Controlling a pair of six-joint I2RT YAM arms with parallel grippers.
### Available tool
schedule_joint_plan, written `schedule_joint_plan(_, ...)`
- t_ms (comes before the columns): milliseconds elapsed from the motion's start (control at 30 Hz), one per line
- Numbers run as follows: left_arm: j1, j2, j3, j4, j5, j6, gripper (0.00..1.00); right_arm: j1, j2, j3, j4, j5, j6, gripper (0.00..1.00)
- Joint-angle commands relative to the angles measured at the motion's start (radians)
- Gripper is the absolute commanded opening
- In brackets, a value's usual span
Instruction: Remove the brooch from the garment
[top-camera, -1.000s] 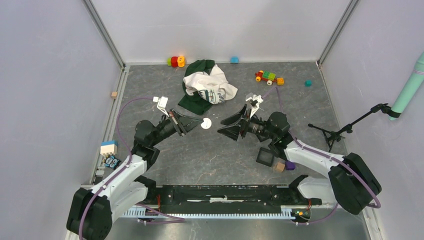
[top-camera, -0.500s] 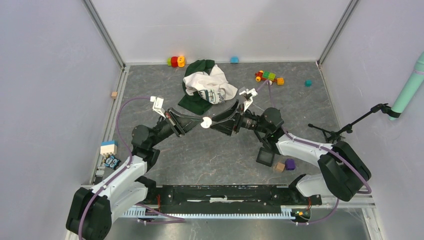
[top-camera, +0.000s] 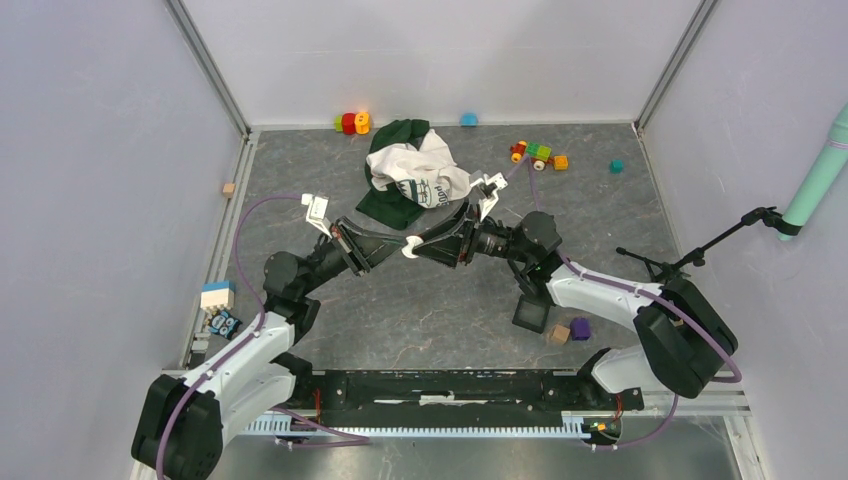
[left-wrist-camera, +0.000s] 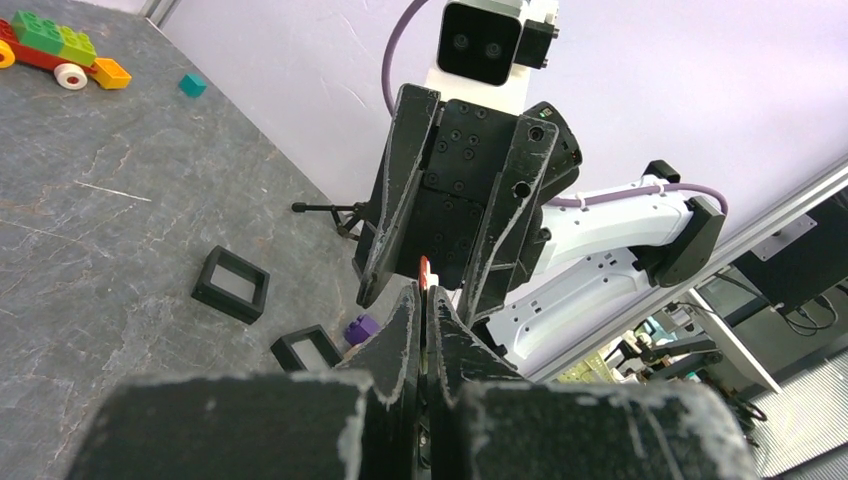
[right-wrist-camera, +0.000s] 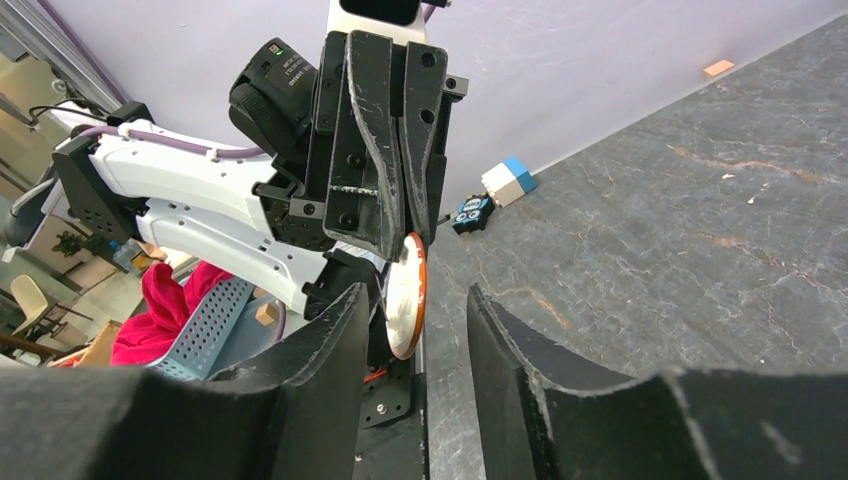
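Note:
The garment (top-camera: 415, 175), green and cream, lies crumpled at the back of the table. The brooch (top-camera: 409, 246) is a small round disc with a white face and an orange rim. It is held in the air, apart from the garment. My left gripper (top-camera: 401, 244) is shut on the brooch, whose orange edge (left-wrist-camera: 424, 271) pokes out past the left gripper's (left-wrist-camera: 422, 296) tips. My right gripper (top-camera: 421, 246) is open and faces the left one. In the right wrist view the brooch (right-wrist-camera: 405, 297) sits between the right gripper's (right-wrist-camera: 417, 293) spread fingers, nearer the left one; I cannot tell if it touches.
Toy blocks (top-camera: 351, 122), a blue block (top-camera: 468, 119), a brick car (top-camera: 536, 153) and a teal cube (top-camera: 616, 166) lie at the back. A black frame (top-camera: 530, 313), a tan cube (top-camera: 558, 333) and a purple block (top-camera: 580, 328) lie front right. A small stand (top-camera: 680, 262) is at right.
My right gripper has swung left to meet the left gripper, and its open fingers now straddle the brooch. The left gripper has barely moved, still holding the brooch.

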Motion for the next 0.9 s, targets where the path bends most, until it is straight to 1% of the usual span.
schedule_joint_plan(0,-0.008,-0.017,-0.002,0.053,0.017,-0.016,0.02,0.007,0.007,0.041,-0.004,0.001,-0.029,0.44)
schedule_joint_plan(67,-0.009,-0.018,-0.002,0.053,0.017,-0.014,0.02,0.008,0.009,0.039,-0.007,0.004,-0.030,0.41)
schedule_joint_plan(200,-0.010,-0.021,-0.001,0.055,0.018,-0.011,0.02,0.007,0.016,0.043,-0.015,0.008,-0.029,0.30)
schedule_joint_plan(467,-0.018,-0.023,0.007,0.053,0.028,0.000,0.02,0.010,0.022,0.053,-0.049,0.007,-0.032,0.22)
schedule_joint_plan(633,-0.019,-0.033,0.007,0.053,0.026,0.008,0.02,0.010,0.023,0.063,-0.115,0.039,-0.039,0.15)
schedule_joint_plan(867,-0.024,-0.071,-0.008,0.061,0.024,0.045,0.02,0.008,0.030,0.061,-0.138,0.081,-0.006,0.09)
